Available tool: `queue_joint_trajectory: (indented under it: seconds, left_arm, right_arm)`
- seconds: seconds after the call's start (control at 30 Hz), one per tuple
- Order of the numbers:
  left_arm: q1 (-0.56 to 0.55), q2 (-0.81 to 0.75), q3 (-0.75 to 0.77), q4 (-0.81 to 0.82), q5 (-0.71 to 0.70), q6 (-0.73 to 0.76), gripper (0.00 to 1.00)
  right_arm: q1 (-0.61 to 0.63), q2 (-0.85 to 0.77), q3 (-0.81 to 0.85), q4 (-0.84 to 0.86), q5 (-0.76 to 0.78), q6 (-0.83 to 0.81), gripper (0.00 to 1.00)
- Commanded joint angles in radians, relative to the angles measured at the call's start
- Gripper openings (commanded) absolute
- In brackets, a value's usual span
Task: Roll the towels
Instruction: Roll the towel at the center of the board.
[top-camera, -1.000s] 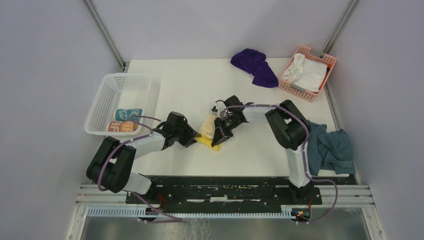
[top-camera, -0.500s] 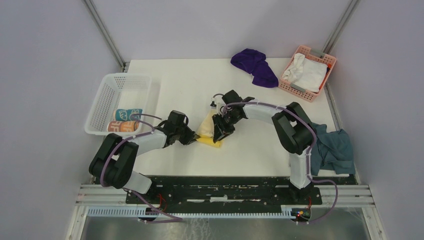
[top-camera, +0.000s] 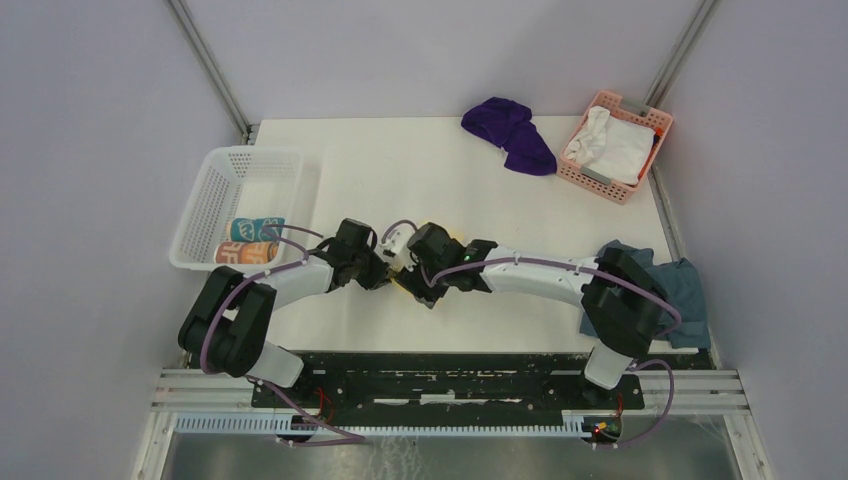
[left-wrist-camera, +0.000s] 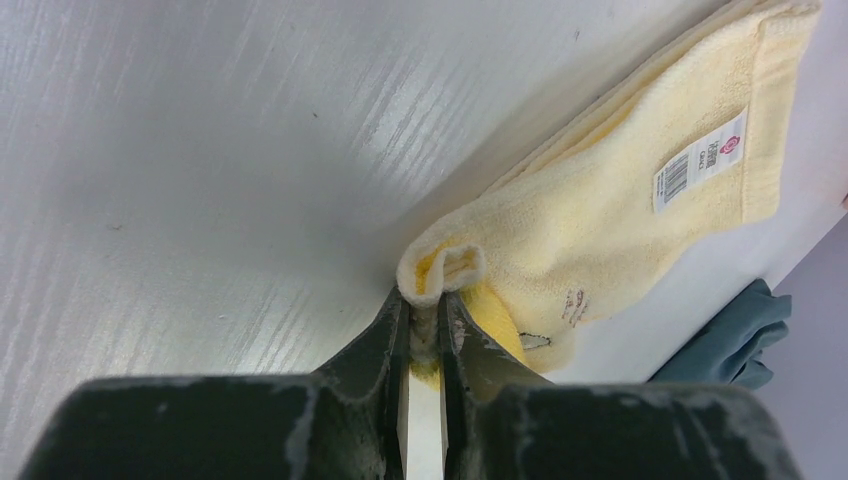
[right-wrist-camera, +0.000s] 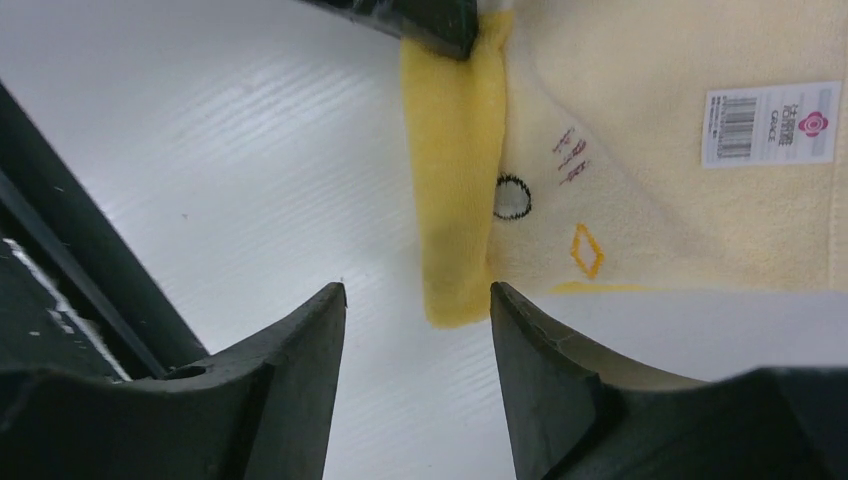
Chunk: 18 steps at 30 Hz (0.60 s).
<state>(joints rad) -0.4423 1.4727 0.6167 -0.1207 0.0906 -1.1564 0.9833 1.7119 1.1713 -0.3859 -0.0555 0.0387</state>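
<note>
A pale yellow towel (left-wrist-camera: 620, 200) lies partly folded mid-table, its label facing up. My left gripper (left-wrist-camera: 428, 312) is shut on a folded corner of it, and cloth bulges out past the tips. My right gripper (right-wrist-camera: 417, 300) stands open just short of the towel's darker yellow edge (right-wrist-camera: 455, 200), with nothing between its fingers. Seen from above, both grippers meet at the table's middle, left (top-camera: 383, 275) and right (top-camera: 420, 285), and the right arm hides most of the towel. A purple towel (top-camera: 510, 135) lies crumpled at the back. Rolled teal (top-camera: 255, 229) and peach (top-camera: 245, 252) towels sit in the white basket (top-camera: 215, 175).
A pink basket (top-camera: 650, 120) with a white cloth stands at the back right. A dull blue-grey cloth (top-camera: 672, 295) hangs over the table's right edge beside the right arm's base. The black mounting frame (top-camera: 450, 365) runs along the near edge.
My right gripper has let go of the yellow towel, opened, and turned and risen a little, its arm stretching low across the table. My left gripper has closed on the towel's corner.
</note>
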Motion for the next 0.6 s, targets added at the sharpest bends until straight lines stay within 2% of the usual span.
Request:
queue_joint_trajectory:
  seconds: [0.0, 0.2, 0.37, 0.5, 0.57]
  left_arm:
    - [0.005, -0.013, 0.021, -0.051, -0.002, 0.055, 0.11]
    - [0.004, -0.014, 0.018, -0.047, 0.007, 0.053, 0.12]
    - [0.004, -0.020, 0.016, -0.048, 0.007, 0.051, 0.12]
    - [0.005, -0.028, 0.010, -0.042, 0.017, 0.050, 0.12]
    - [0.006, -0.034, 0.010, -0.044, 0.022, 0.050, 0.12]
  right_arm:
    - [0.060, -0.003, -0.063, 0.129, 0.220, -0.111, 0.62]
    - [0.113, 0.058, -0.083, 0.194, 0.278, -0.167, 0.61]
    - [0.121, 0.101, -0.085, 0.207, 0.287, -0.185, 0.55]
    - [0.124, 0.117, -0.081, 0.195, 0.310, -0.194, 0.45]
    - [0.124, 0.121, -0.085, 0.193, 0.312, -0.194, 0.35]
